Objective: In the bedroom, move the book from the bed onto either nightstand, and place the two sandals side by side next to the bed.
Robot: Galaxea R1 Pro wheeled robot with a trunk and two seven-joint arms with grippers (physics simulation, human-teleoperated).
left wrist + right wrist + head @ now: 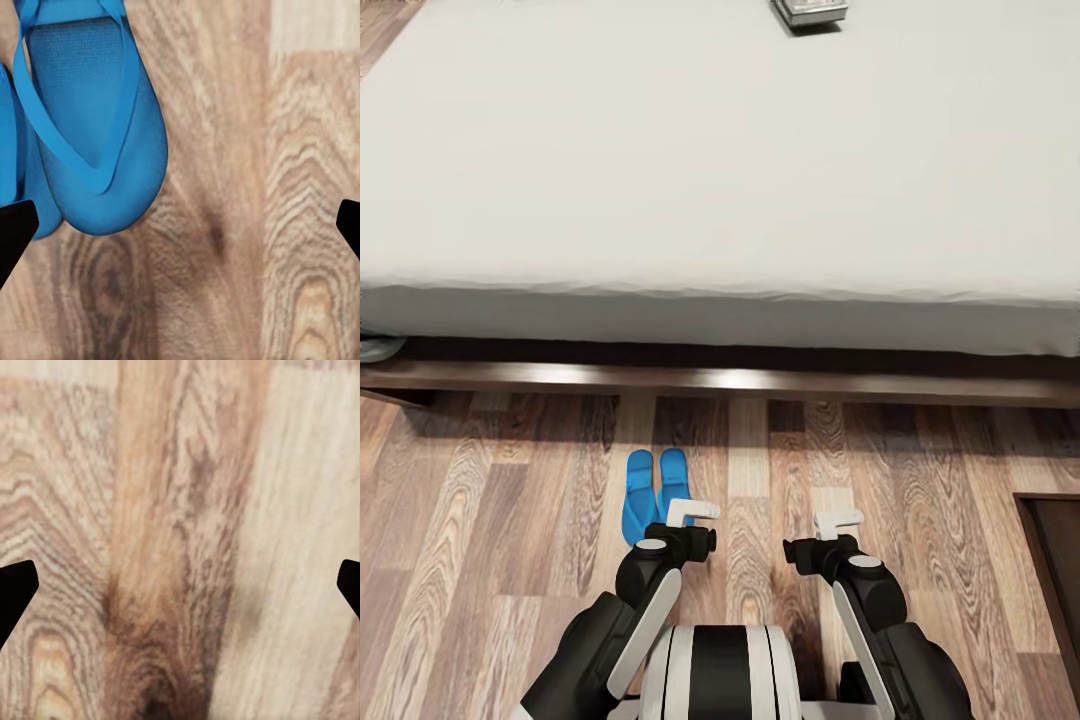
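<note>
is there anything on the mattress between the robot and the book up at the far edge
Nothing visible. The book lies at the far edge of the bed, and the off-white mattress between it and the near side shows bare.

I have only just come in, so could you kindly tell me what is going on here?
The robot faces the bed with both hands open and holding nothing. The two blue sandals lie side by side on the wood floor near the bed, just beyond the left hand. The right hand hangs over bare floor.
</note>
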